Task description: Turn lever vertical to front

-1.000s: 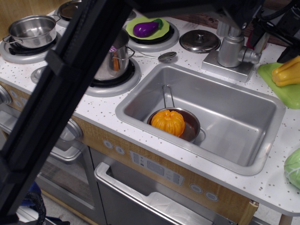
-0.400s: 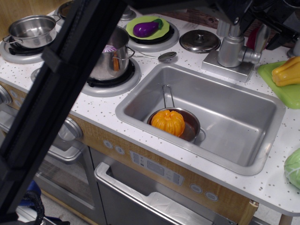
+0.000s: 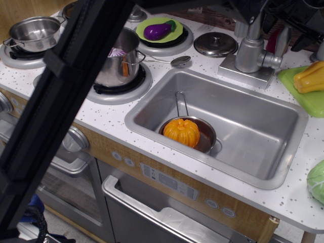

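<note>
The faucet post (image 3: 250,50) stands on its grey base behind the sink (image 3: 152,109). The lever (image 3: 282,40), a short silver-grey paddle, juts from a stub on the post's right side and points nearly straight up. My gripper (image 3: 299,23) is a dark mass at the top right edge, just above and to the right of the lever's tip. Its fingers are cut off by the frame and blend together, so I cannot tell whether they are open or touching the lever. My black arm (image 3: 66,91) crosses the left of the view.
An orange pumpkin (image 3: 181,131) lies in a small pan in the sink. A yellow pepper (image 3: 310,77) sits on a green board right of the faucet. A pot lid (image 3: 215,44), a spoon (image 3: 179,61), a pot (image 3: 121,63) and an eggplant on a plate (image 3: 158,30) are on the left.
The dark gripper parts have moved up, uncovering the tip of the lever, which still stands upright. The black arm has shifted slightly left. Nothing else has moved.
</note>
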Controlling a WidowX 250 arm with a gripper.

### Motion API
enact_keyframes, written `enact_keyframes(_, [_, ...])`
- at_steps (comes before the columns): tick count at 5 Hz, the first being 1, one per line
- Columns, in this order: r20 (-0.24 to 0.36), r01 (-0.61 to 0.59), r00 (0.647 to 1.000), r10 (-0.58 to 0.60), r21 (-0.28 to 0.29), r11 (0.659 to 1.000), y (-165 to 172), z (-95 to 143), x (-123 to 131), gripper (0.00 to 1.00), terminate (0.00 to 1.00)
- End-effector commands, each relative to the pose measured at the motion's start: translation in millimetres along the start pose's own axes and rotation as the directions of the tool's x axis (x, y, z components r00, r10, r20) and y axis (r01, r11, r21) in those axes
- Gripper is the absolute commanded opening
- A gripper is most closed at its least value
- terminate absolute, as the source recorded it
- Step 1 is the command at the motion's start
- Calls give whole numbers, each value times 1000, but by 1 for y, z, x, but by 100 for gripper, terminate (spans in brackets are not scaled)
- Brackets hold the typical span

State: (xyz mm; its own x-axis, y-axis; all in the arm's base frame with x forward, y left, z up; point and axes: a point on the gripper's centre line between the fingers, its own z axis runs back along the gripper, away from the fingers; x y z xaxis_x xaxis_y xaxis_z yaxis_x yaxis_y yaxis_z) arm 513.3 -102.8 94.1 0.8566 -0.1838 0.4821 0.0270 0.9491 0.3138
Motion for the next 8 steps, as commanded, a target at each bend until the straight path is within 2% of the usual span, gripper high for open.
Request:
enact_keyframes(1, [67, -67, 995, 67, -8, 998, 16, 23, 23, 0, 0])
enact_keyframes(3, [33, -126, 991, 126, -22, 992, 4, 29, 10, 0, 0])
enact_keyframes(4, [-33, -182, 983, 180, -58, 982, -5, 36, -2, 0, 0])
enact_keyframes(5, [-90, -210, 975, 205, -50, 976, -10, 50, -16, 0, 0])
enact_keyframes(6, [-191, -269, 950, 247, -98, 958, -12, 47, -26, 0, 0])
enact_keyframes(7, [-267, -310, 927, 263, -152, 938, -15, 32, -36, 0, 0])
enact_keyframes(8, [-316, -332, 911, 266, -178, 926, -19, 24, -46, 0, 0])
